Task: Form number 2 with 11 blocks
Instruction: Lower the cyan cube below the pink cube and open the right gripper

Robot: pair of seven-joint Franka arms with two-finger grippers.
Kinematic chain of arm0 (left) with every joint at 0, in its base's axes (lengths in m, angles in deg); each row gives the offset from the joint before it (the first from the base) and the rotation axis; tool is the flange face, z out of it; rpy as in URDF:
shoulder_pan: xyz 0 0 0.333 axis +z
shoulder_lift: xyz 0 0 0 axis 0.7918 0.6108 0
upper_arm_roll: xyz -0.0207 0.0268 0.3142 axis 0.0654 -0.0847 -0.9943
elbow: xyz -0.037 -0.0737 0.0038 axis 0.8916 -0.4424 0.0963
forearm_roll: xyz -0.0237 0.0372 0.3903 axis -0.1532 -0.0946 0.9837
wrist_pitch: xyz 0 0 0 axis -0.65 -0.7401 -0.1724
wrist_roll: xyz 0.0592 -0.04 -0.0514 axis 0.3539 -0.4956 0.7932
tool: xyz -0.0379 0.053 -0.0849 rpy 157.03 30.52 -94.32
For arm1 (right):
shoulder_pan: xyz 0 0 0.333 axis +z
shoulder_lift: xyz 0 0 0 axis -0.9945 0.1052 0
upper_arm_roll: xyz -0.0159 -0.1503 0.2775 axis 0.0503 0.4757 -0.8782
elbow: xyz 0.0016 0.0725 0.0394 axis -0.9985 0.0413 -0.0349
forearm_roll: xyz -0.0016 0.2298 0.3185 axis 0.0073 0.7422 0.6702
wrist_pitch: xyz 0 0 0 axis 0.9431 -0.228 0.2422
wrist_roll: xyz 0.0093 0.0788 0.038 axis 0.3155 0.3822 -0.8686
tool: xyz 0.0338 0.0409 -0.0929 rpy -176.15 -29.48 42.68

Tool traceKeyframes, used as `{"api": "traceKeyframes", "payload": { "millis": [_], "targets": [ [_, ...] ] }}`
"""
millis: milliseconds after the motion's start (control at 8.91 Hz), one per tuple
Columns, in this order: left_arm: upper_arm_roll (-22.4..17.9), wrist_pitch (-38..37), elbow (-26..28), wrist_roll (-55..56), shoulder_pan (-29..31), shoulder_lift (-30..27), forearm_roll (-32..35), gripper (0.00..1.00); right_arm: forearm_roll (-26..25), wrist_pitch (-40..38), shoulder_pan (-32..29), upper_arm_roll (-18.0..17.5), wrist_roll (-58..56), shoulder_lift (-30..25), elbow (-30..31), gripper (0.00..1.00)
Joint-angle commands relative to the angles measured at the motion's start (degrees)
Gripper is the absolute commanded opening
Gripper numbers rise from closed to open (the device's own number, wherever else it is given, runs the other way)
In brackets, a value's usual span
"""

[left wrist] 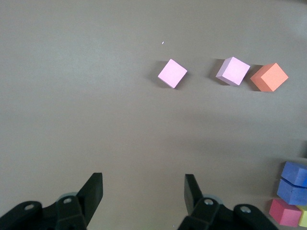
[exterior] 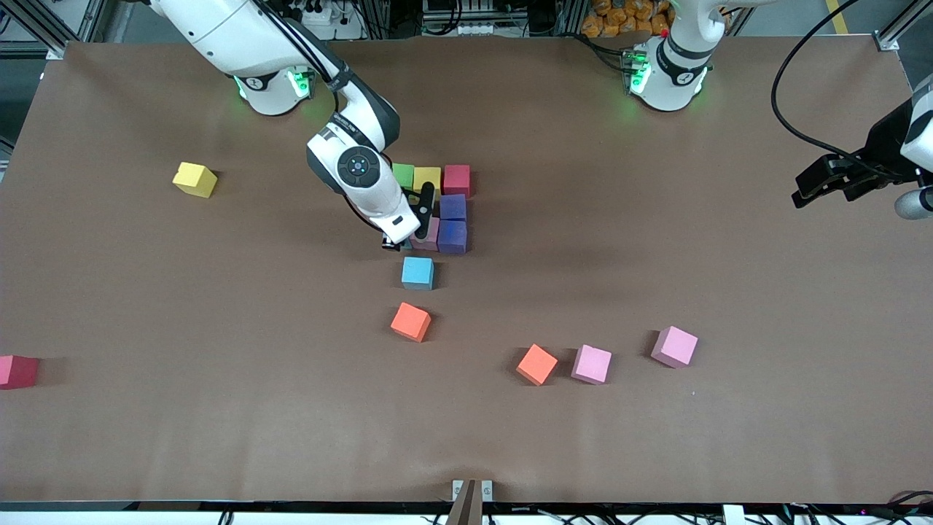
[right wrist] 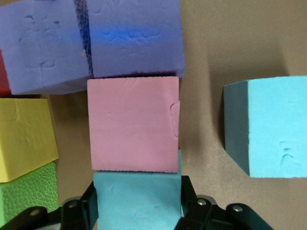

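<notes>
We note the right gripper low over the partly built number 2 at mid-table. Its fingers flank a light blue block that sits on the table; whether the pads press the block's sides or stand just off them we cannot tell.

Directly ahead of that gripper, touching the flanked block, lies a pink block. It butts against a purple block, and a second purple block lies edge to edge with that one. To one side of the gripper sit a green block and a yellow block, with a red block closing that row. To the gripper's other side, apart from the digit, sits another light blue block.

Loose blocks lie nearer the front camera than this gripper: an orange block, a second orange block, a loose pink block and another pink block. A stray yellow block and a stray red block lie toward the right arm's end of the table.

The left gripper waits in the air over bare table at the left arm's end, jaws apart and holding nothing, with the two loose pink blocks ahead of it.
</notes>
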Motion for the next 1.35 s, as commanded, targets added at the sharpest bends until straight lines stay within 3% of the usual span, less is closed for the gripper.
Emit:
{"api": "traceKeyframes", "payload": {
  "millis": [0, 112, 225, 786, 1235],
  "targets": [
    [-0.1, -0.1, -1.1, 0.8, 0.2, 0.3, -1.4, 0.77, -1.4, -0.5, -0.3, -0.6, 1.3, 0.8, -1.0, 0.71],
    [-0.1, -0.2, -1.1, 0.8, 0.2, 0.3, -1.4, 0.77, -1.4, -0.7, -0.3, -0.6, 1.3, 0.7, -1.0, 0.72],
    [-0.1, -0.1, -1.1, 0.8, 0.2, 0.3, -1.4, 0.77, -1.4, -0.6, -0.3, -0.6, 1.2, 0.7, -1.0, 0.8],
    [-0.1, -0.2, -1.1, 0.8, 0.3, 0.3, -1.3, 0.77, -1.3, -1.0, -1.1, -1.6, 1.3, -0.4, -1.0, 0.82],
    [-0.1, -0.2, -1.1, 0.8, 0.3, 0.3, -1.3, 0.77, -1.2, -9.7, -2.3, -2.7, 0.9, -2.5, -3.9, 0.82]
  ]
}}
